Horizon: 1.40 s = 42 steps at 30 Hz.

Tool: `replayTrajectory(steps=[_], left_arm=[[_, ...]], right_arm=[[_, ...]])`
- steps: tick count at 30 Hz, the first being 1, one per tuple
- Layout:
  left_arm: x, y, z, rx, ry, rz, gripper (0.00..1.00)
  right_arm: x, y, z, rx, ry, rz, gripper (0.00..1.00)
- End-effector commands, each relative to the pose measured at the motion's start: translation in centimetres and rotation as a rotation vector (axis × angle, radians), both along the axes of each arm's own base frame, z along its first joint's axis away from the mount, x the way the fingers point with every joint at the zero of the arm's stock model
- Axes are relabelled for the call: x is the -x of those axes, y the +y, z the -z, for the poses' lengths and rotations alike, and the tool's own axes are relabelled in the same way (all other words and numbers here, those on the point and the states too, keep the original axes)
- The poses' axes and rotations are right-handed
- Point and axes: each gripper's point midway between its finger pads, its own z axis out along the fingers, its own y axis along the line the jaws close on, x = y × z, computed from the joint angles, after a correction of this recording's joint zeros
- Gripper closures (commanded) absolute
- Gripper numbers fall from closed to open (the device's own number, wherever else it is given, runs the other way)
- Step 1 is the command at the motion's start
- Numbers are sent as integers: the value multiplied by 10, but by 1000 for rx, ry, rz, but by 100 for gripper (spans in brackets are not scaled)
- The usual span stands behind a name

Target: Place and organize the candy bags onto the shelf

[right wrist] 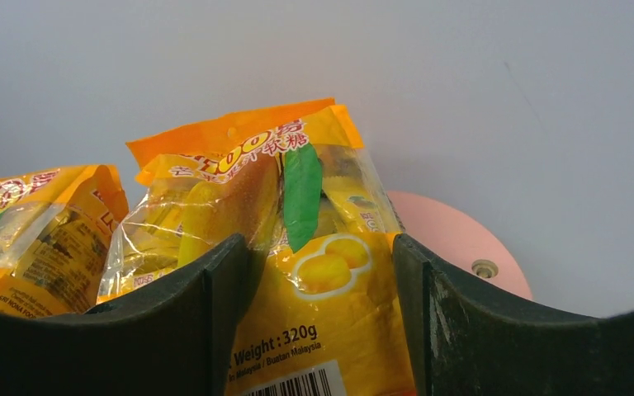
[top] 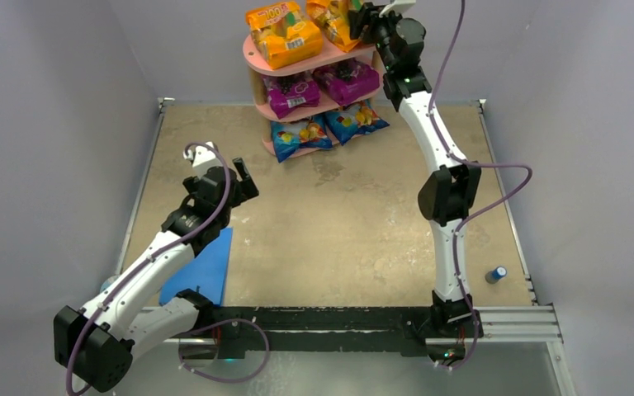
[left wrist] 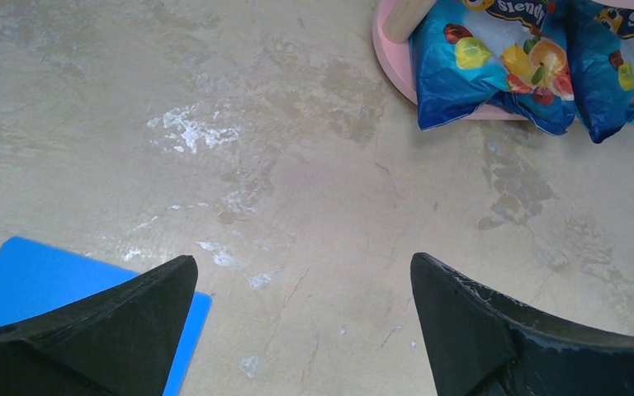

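Observation:
The pink shelf (top: 252,51) stands at the table's far side. Two blue candy bags (top: 300,134) (top: 355,120) lie on its bottom tier, two magenta-purple bags (top: 290,92) (top: 348,80) on the middle tier, and one orange bag (top: 283,35) on the top left. My right gripper (top: 361,21) is at the top tier, part open around the second orange bag (right wrist: 322,272), which rests over the pink top board (right wrist: 454,239) beside the other orange bag (right wrist: 41,231). My left gripper (left wrist: 304,272) is open and empty above the bare table, short of the blue bags (left wrist: 487,66).
A flat blue mat (top: 201,268) lies on the table by the left arm and shows in the left wrist view (left wrist: 41,280). A small blue-capped object (top: 495,274) sits at the right table edge. Grey walls enclose the table.

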Motion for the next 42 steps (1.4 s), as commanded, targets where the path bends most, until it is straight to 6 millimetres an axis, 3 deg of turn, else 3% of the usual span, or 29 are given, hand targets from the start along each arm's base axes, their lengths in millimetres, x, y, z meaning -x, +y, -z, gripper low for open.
replayTrajectory(steps=[1,6,11,15,17,20,22,24,25,28,32,37,40,42], left_arm=[[-3,-4,-1,23,-18,-2,1],[-2,-3,3,17,-3,-5,1],[-2,-2,-1,15,-12,-7,1],[0,0,-9,22,-29,-10,1],[2,0,-14,30,-41,-8,1],[5,2,-21,46,-61,-12,1],[7,3,-24,56,-71,-15,1],[9,5,-26,63,-81,-25,1],[11,7,-27,65,-83,-34,1],[14,12,-28,66,-89,-57,1],[14,13,-27,71,-95,-63,1],[14,16,-23,63,-95,-81,1],[14,17,-20,66,-105,-86,1],[12,15,-20,83,-123,-80,1]], right_arm=[[3,0,45,107,155,28,33],[8,-10,17,84,102,69,25],[24,-20,-48,68,-50,106,22],[57,-36,-110,17,-176,140,18],[83,-45,-141,3,-228,147,9],[114,-59,-157,8,-240,170,1],[134,-70,-152,5,-221,195,1],[148,-84,-116,-5,-145,240,1],[162,-94,-108,-25,-133,265,1],[201,-123,-57,-97,-64,339,1],[248,-153,31,-183,60,415,1],[285,-171,127,-262,243,477,1],[306,-192,166,-319,283,574,1],[316,-196,178,-393,281,588,1]])
